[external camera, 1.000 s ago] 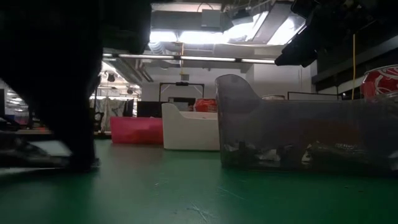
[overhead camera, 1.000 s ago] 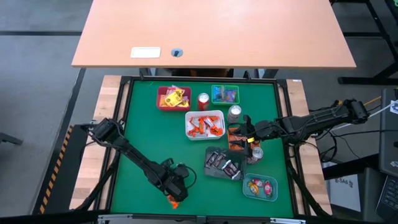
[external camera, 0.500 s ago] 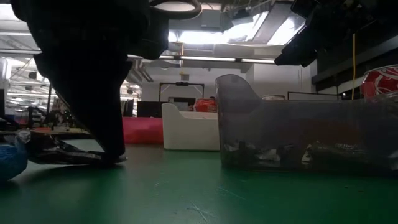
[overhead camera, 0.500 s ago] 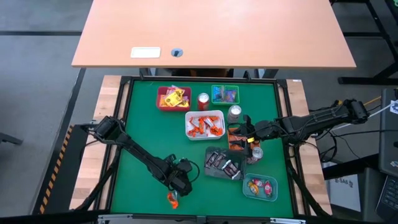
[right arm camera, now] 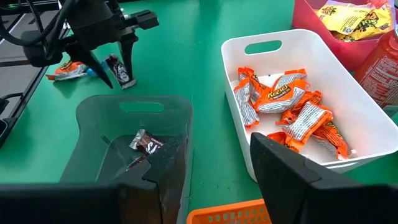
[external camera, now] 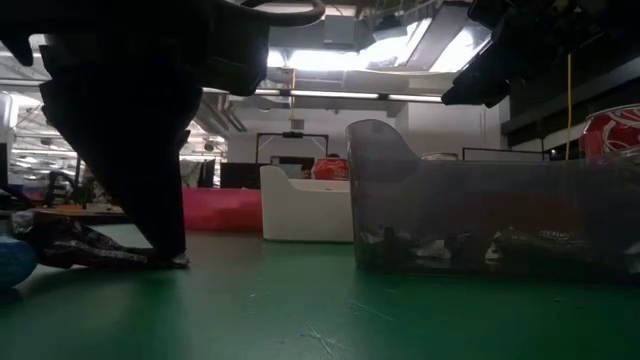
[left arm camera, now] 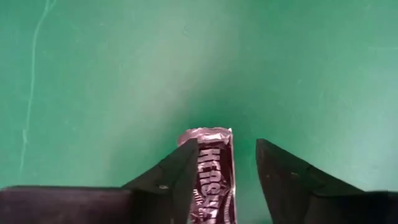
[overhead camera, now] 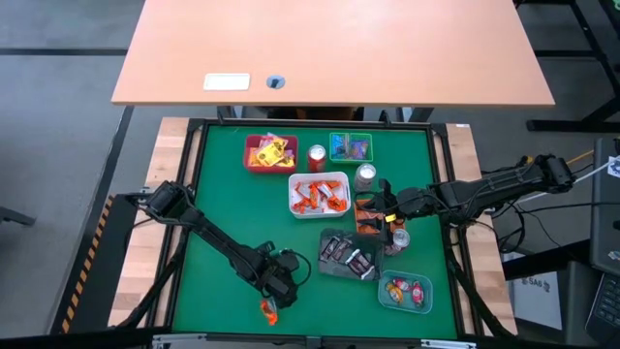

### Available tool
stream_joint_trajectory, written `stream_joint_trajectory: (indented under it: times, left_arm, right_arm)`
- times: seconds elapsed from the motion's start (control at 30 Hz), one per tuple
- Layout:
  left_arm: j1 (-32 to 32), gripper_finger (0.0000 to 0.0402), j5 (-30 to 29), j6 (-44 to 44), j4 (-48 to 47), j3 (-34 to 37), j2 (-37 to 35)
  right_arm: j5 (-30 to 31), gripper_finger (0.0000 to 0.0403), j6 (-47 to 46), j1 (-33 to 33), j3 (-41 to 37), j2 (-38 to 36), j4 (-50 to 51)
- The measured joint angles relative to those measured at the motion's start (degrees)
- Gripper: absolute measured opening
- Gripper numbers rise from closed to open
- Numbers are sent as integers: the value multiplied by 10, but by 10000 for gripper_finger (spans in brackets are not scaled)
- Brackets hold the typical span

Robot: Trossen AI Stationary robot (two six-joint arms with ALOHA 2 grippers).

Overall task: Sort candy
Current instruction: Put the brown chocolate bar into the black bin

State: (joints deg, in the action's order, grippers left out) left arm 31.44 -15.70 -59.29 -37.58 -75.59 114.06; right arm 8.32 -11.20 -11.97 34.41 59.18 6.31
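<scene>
Dark-wrapped candy bar (left arm camera: pixel 211 171), Hershey's lettering on the wrapper, sits low centre of the left wrist view, between the two dark fingers (left arm camera: pixel 177 177). In the right wrist view the same bar (right arm camera: pixel 122 70) shows upper left, standing tilted on the green mat with the left gripper (right arm camera: pixel 118 65) straddling it.

Handling, judged: light, small, a firm block inside a slick foil wrapper. Wrapper ends crimped and soft; the flat long sides over the solid middle look the best hold. Pinching an end would likely crumple foil and let it slip. Modest squeeze should do.

Left gripper (overhead camera: pixel 278 288), lower centre-left of the high view: fingers apart, a little wider than the bar. One finger lies against or just beside the bar's side; the other stands off with green mat showing in the gap. Not clamped. Whether the near finger truly touches the wrapper cannot be told.

Other loose candy (overhead camera: pixel 268 310), orange and blue wrappers, lies just below the left gripper in the high view.

Right gripper (overhead camera: pixel 390 206) waits centre-right of the high view, above the orange tray (overhead camera: pixel 367 203). Its fingers (right arm camera: pixel 292 177) are part open and hold nothing.

Grey tray (right arm camera: pixel 134 134), lower left of the right wrist view, already holds dark-wrapped pieces; a likely home for this bar.
</scene>
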Motion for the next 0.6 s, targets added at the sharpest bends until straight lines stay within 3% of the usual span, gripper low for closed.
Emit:
stream_joint_trajectory:
  times: [0.23, 0.6]
  left_arm:
    - [0, 195, -1, 27, -24, 0, 0]
    - [-14, 191, 4, 102, -37, 0, -9]
  right_arm:
    - [0, 179, 0, 0, 0, 0, 0]
    - [0, 179, 0, 0, 0, 0, 1]
